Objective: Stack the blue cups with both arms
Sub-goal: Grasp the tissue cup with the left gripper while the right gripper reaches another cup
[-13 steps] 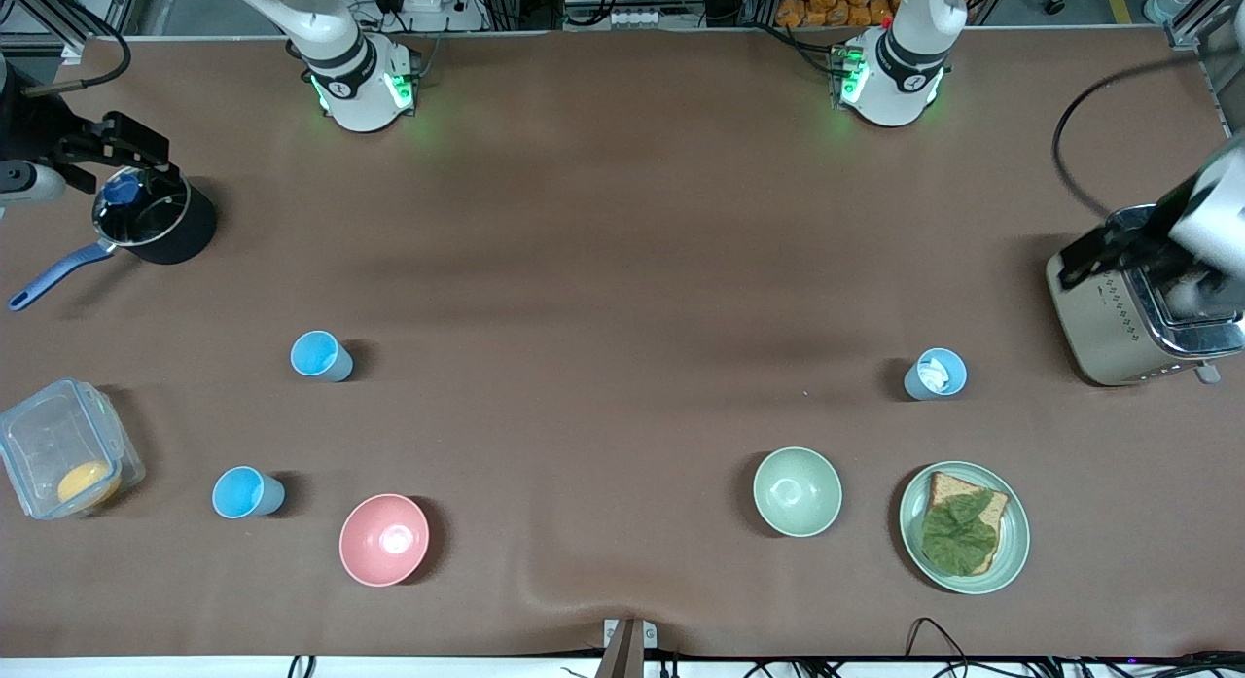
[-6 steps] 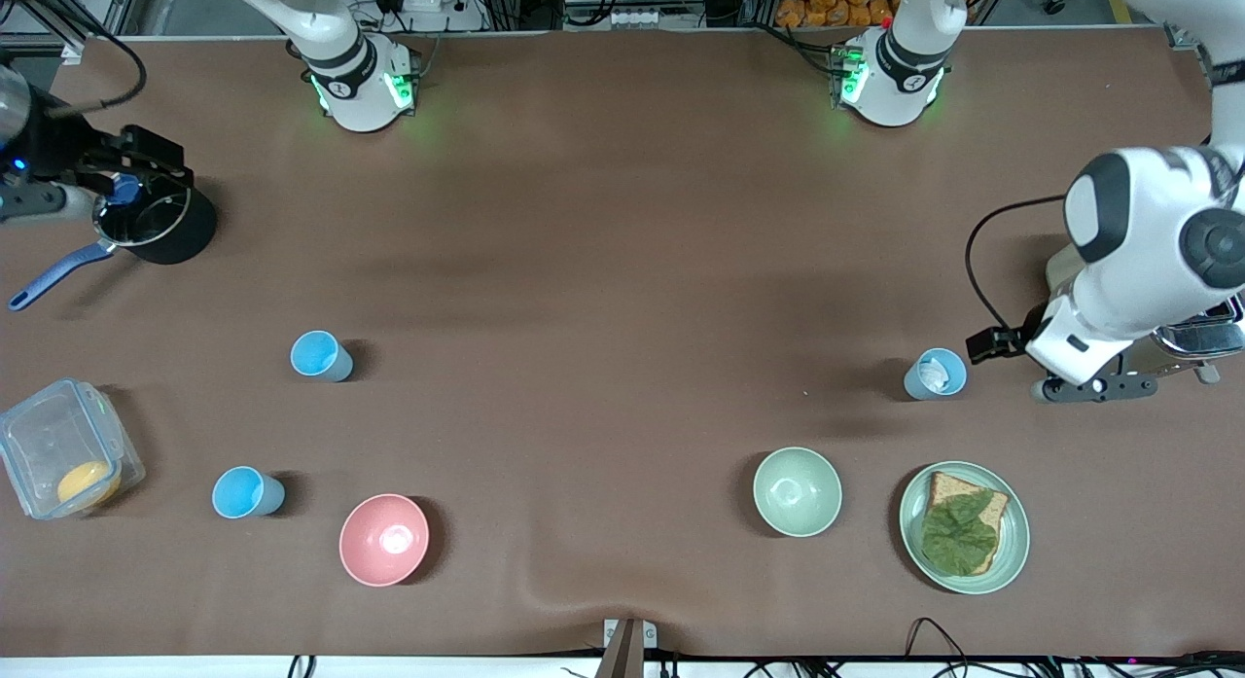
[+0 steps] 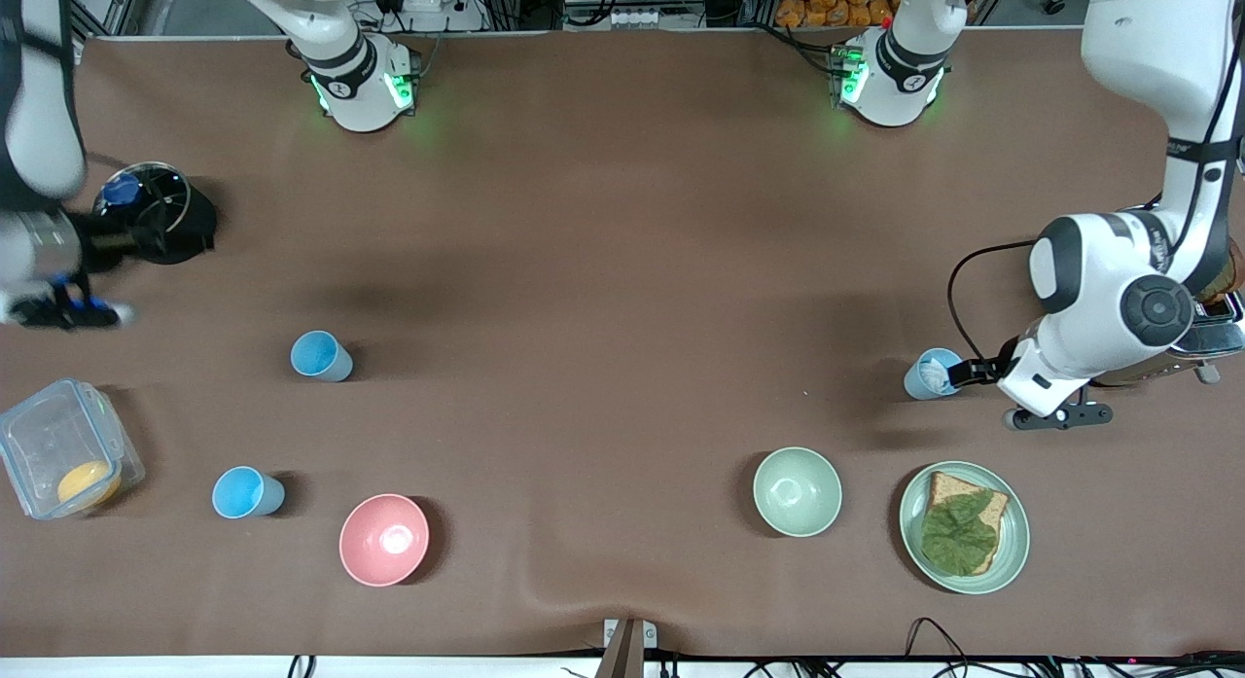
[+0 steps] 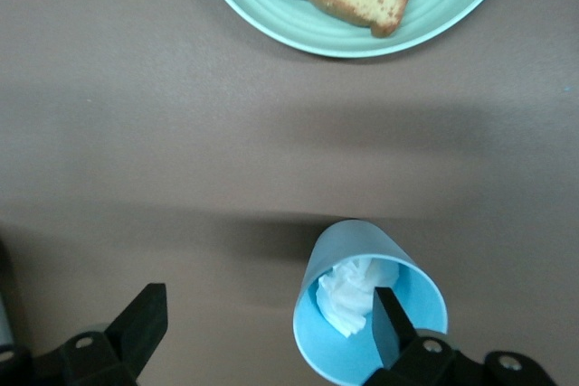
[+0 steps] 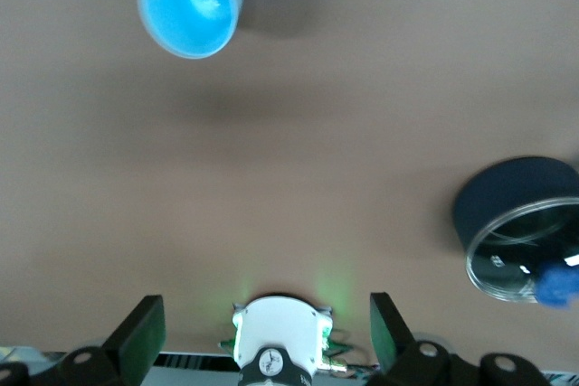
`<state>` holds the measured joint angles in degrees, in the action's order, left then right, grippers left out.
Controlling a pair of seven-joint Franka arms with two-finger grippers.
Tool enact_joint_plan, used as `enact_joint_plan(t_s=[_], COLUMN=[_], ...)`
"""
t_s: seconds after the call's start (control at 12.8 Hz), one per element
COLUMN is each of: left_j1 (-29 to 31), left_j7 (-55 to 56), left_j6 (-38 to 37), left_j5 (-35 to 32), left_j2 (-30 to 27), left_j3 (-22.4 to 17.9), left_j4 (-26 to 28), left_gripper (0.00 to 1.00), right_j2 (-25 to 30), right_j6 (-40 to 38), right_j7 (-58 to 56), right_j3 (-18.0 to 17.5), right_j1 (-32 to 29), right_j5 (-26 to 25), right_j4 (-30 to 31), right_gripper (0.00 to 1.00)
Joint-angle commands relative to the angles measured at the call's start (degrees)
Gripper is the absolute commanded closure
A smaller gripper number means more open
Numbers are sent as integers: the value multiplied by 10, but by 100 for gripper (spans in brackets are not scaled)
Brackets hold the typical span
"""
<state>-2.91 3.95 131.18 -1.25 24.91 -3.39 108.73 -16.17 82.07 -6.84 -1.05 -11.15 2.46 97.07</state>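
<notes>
Three light-blue cups stand on the brown table. One (image 3: 931, 374), with white paper inside, is at the left arm's end. Two empty ones (image 3: 321, 356) (image 3: 248, 492) are toward the right arm's end. My left gripper (image 3: 970, 372) is open beside the paper-filled cup. In the left wrist view the left gripper (image 4: 267, 327) has one finger over that cup's (image 4: 362, 354) mouth and the other over bare table. My right gripper (image 3: 126, 240) is open and empty by the saucepan. In the right wrist view the right gripper (image 5: 262, 336) sits well apart from an empty cup (image 5: 188, 4).
A black saucepan (image 3: 180, 232) with a glass lid sits at the right arm's end. A clear box (image 3: 58, 459), pink bowl (image 3: 383, 539), green bowl (image 3: 797, 490) and a plate (image 3: 914, 532) with toast lie nearer the front camera. A toaster (image 3: 1211, 339) is mostly hidden by the left arm.
The left arm has swung from the toaster to the paper-filled cup. The right arm has moved off the saucepan toward the front camera. The cups have not moved.
</notes>
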Motion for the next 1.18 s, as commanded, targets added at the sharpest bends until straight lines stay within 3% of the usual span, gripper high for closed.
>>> enact_joint_plan(t_s=[0.0, 0.16, 0.24, 0.39, 0.63, 0.86, 1.1], left_j1=[4, 4, 4, -3, -2, -1, -1], left_j7=[-7, -7, -7, -6, -6, -5, 4], left_j6=[31, 43, 43, 44, 44, 44, 43], left_j5=[2, 3, 3, 5, 5, 5, 6], left_j2=[-8, 4, 8, 14, 14, 12, 1], left_j3=[3, 3, 3, 3, 15, 25, 50], left_j4=[31, 36, 36, 36, 36, 33, 32], left_gripper=[0, 0, 8, 40, 100, 100, 100], right_j2=[-69, -81, -90, -98, -105, -115, -121], right_j6=[21, 65, 83, 137, 229, 327, 360], right_j7=[-2, -1, -1, 7, 7, 5, 7], right_j3=[-7, -7, -7, -7, -6, -7, -7], right_j1=[-13, 5, 8, 28, 39, 38, 44], right_j5=[28, 22, 22, 22, 19, 13, 13], right_j4=[-30, -22, -20, -1, 27, 87, 113], right_gripper=[0, 0, 0, 0, 0, 0, 0])
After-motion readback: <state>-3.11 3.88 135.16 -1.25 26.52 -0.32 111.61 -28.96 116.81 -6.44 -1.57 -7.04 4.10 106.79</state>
